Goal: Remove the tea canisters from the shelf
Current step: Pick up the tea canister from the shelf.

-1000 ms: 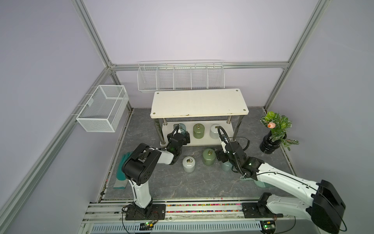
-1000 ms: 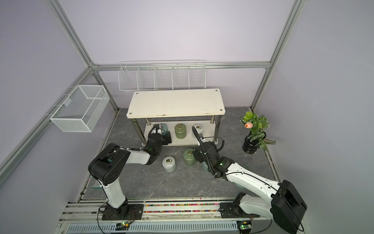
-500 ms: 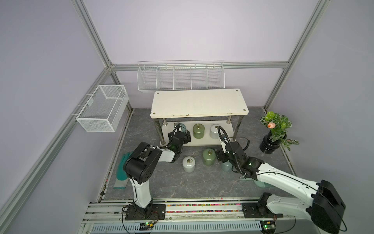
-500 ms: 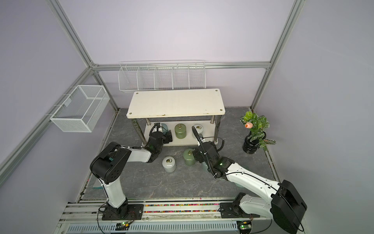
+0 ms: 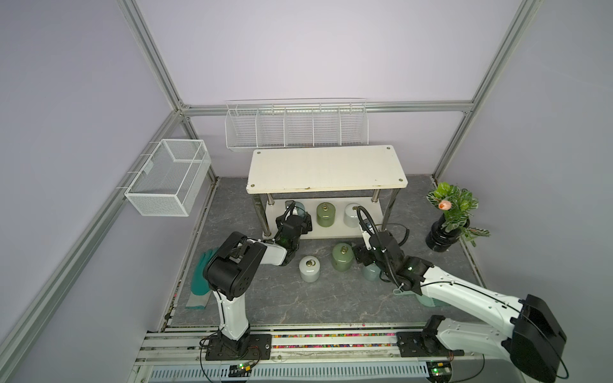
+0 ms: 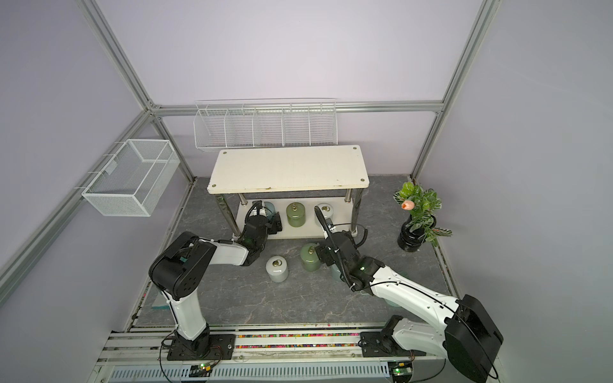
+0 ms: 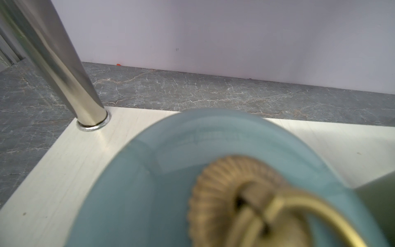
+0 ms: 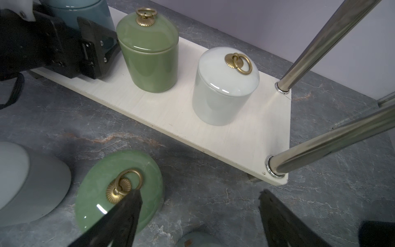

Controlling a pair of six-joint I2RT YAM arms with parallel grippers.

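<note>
Shows the left gripper (image 5: pixel 295 217) with jaws spread wide, flanking a pale blue canister (image 7: pixel 171 171) at one end of the lower shelf board (image 8: pixel 235 139); contact unclear. Shows the right gripper (image 8: pixel 198 195) parted and empty above the floor (image 5: pixel 298 298). Along the same board, a green canister (image 5: pixel 324 215) and a white canister (image 5: pixel 351 214). On the floor in front, a second white canister (image 5: pixel 309 268), second green canister (image 5: pixel 341 258) and second blue canister (image 5: pixel 371 272).

The left end effector (image 6: pixel 268 218) is at a pale blue canister (image 6: pixel 269 208) on the lower shelf board (image 6: pixel 308 231).
</note>
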